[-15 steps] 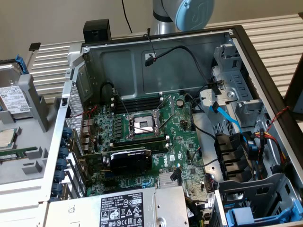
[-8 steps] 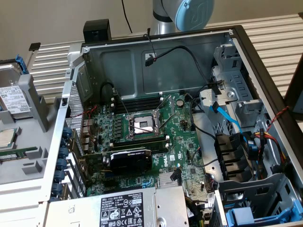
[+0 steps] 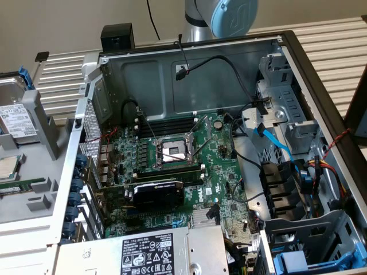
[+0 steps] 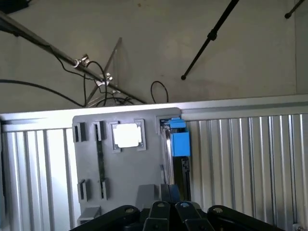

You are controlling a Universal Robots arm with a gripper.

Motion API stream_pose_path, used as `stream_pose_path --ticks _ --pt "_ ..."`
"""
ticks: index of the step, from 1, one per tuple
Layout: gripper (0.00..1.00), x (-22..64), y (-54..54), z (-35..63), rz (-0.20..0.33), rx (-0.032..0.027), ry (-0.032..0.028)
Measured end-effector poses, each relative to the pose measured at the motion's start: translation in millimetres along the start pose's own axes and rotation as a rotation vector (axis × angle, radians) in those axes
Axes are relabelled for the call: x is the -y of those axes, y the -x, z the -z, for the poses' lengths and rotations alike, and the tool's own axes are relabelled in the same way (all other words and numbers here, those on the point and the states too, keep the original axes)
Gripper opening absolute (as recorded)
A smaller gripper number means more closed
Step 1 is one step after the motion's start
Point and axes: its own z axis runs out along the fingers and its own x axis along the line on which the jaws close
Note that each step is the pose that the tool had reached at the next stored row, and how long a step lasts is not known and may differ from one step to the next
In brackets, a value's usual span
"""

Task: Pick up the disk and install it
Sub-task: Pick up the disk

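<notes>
The disk (image 3: pixel 16 119) is stood on edge in a slot at one edge of the grey fixture tray (image 3: pixel 34 212), on the ribbed table (image 3: pixel 338 40), at the exterior view's left of the open computer case (image 3: pixel 189 74). In the same tray a CPU chip (image 4: pixel 127 135) is seated in a square recess and a memory stick (image 4: pixel 101 154) in a narrow slot. The hand (image 4: pixel 170 195) is seen with fingers together, nothing clamped, above the tray near the disk (image 4: pixel 179 143) and apart from it. The case is lidless, with open room above the motherboard (image 3: pixel 172 154). Drive bays (image 3: pixel 287 183) at the exterior view's right are crossed by cables; another blue carrier (image 3: pixel 298 263) is housed at the near corner. The arm (image 3: pixel 229 14) is seen beyond the case's far wall.
</notes>
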Motion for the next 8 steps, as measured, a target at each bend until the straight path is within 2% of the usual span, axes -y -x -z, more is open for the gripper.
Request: stream_pose_path --ticks 8 --pt "0.11 -6.5 5.5 -0.1 0.024 0.0001 0.0007"
